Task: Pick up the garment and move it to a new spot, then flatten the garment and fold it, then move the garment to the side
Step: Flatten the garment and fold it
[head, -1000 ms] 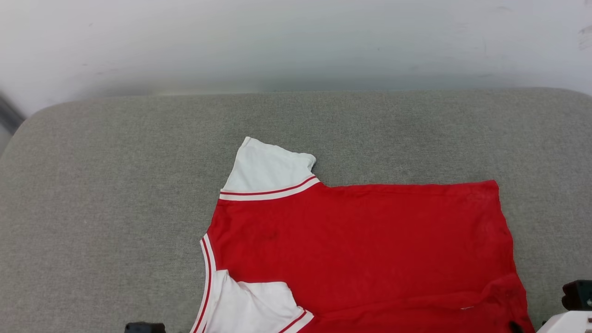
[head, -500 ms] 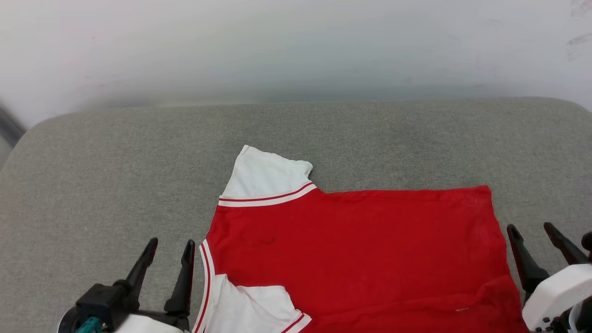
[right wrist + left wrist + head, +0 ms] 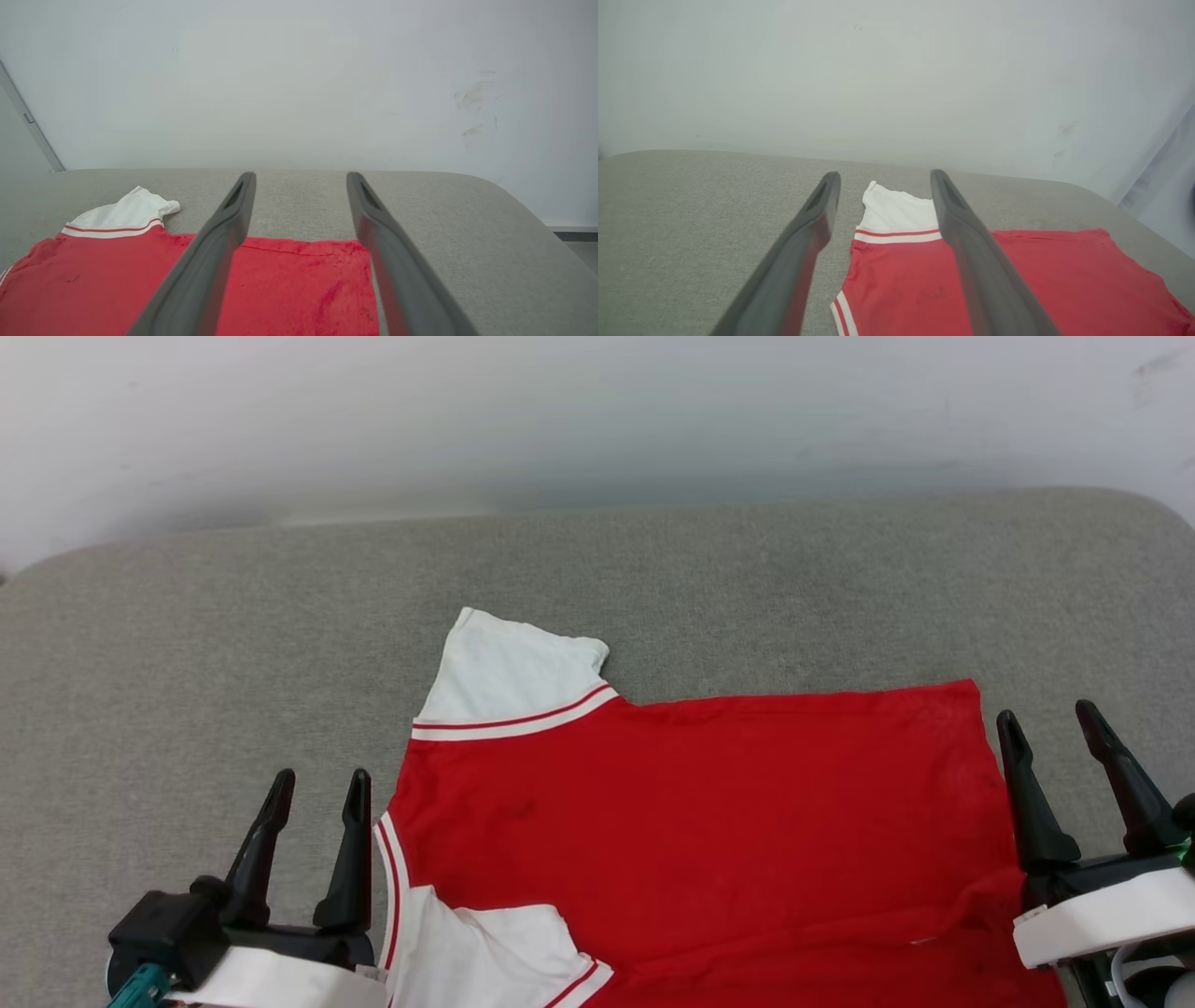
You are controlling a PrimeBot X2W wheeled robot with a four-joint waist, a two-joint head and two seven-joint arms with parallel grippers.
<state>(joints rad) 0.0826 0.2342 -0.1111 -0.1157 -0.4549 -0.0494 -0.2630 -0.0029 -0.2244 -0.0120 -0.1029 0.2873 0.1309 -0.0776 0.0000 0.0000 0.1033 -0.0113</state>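
Note:
The garment [image 3: 709, 812] is a red shirt with white sleeves and red-and-white trim, lying flat on a grey cushion [image 3: 187, 663], collar to the left and hem to the right. One white sleeve [image 3: 509, 667] points toward the wall; the other lies folded onto the body at the near edge. My left gripper [image 3: 317, 786] stands open just left of the collar, nothing between its fingers. At the hem's right edge my right gripper [image 3: 1047, 721] is open and empty too. The left wrist view shows the garment [image 3: 920, 275] between open fingers; the right wrist view shows the hem [image 3: 299, 280].
A pale wall [image 3: 597, 420] rises right behind the cushion's far edge. Bare grey cushion lies to the left of the garment and beyond it. The cushion's rounded right end [image 3: 514, 224] drops off toward the floor.
Both grippers have come up into the head view, open, on either side of the garment. The camera has shifted a little. The garment lies as before.

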